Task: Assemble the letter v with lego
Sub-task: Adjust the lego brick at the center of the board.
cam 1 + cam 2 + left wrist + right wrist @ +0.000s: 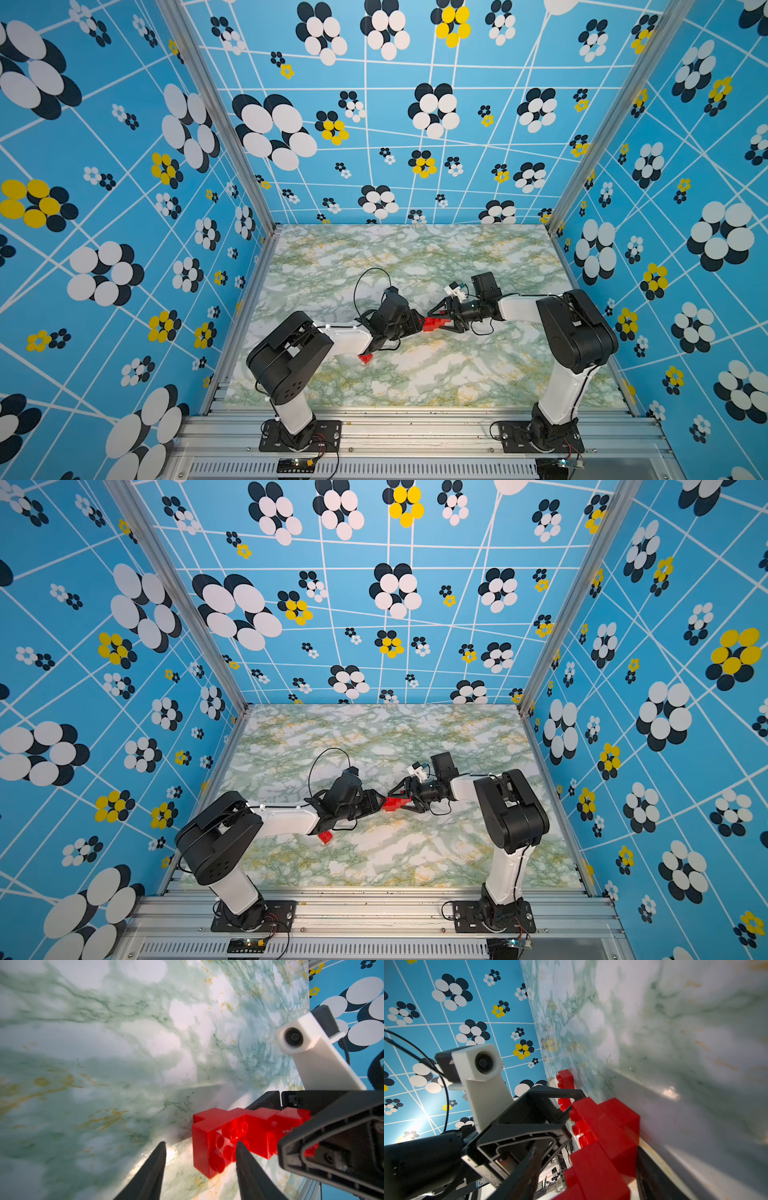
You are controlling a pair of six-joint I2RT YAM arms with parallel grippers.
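Note:
A stepped cluster of red lego [432, 323] [392, 803] hangs just over the marble table between both grippers. My left gripper [201, 1144] [420, 323] is open, with one fingertip [241, 1153] in front of the cluster's end [218, 1140] and the other well clear. The jaws of my right gripper [588, 1148] [435, 322] stand around the cluster [604, 1136]. One finger [652, 1174] lies against it and the other holds it from the far side, so it is clamped. A loose lego brick [365, 357] [325, 836] lies under the left forearm. No letter v is in view.
The green marble table [415, 257] is walled on three sides by blue flowered panels [374, 124]. An aluminium rail [415, 419] at the front carries both arm bases. A cable loop [365, 282] arcs up from the left wrist.

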